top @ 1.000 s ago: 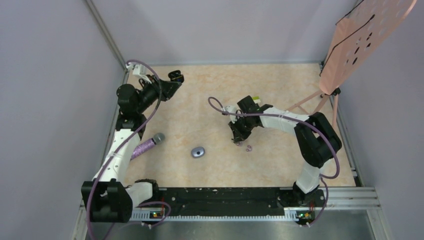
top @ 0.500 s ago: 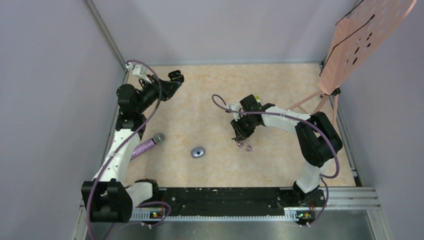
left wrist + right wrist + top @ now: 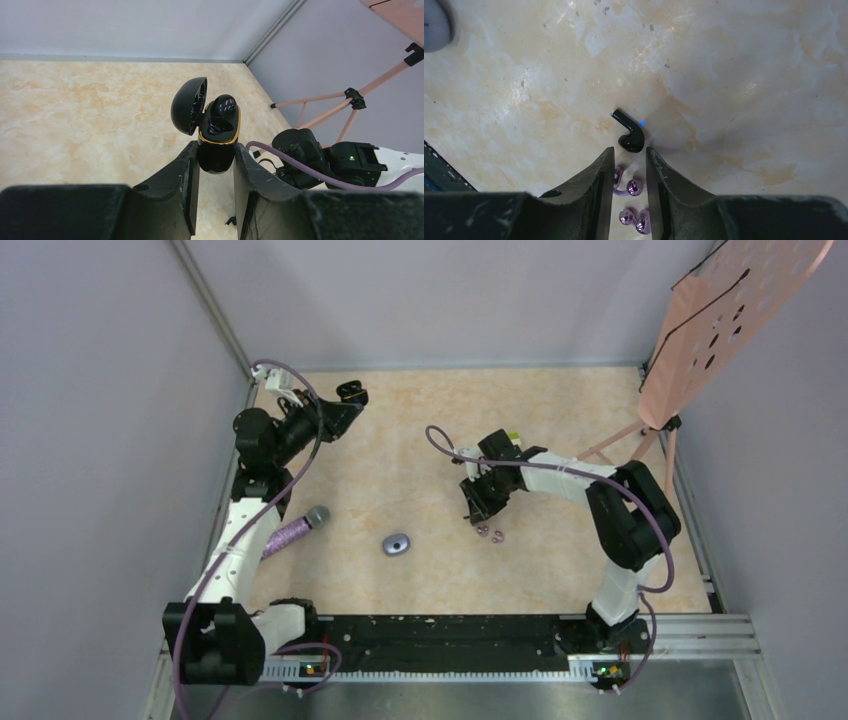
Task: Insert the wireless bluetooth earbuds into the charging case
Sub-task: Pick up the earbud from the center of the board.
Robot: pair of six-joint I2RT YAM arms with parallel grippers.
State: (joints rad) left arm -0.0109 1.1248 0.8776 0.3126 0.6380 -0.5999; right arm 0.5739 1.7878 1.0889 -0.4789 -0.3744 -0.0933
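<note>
**Operator:** What is on the left?

**Describer:** Your left end effector (image 3: 216, 150) is clamped on a glossy black charging case (image 3: 218, 131) with a gold rim. The lid is hinged open, and the case is held above the rear left of the marbled beige table (image 3: 560, 410). Nearer you lie a purple stick with a grey rounded head (image 3: 291, 532) and a blue-grey oval object (image 3: 397, 544).

**Operator:** And on the right?

**Describer:** Your right end effector (image 3: 629, 152) points down at the table, right of centre. Its jaws were shut a second ago. Now they stand narrowly apart and hold nothing. A small all-black stemmed earbud (image 3: 629, 135) showing a blue light lies on the table just past the fingertips. Purple ring-like earbud pieces (image 3: 634, 187) lie beneath, between the fingers.

**Operator:** What does that mean?

**Describer:** It is probably a release or a missed pinch. The loose earbuds are well apart from the case, so you likely need a fresh grasp before carrying one leftward to it.
</note>
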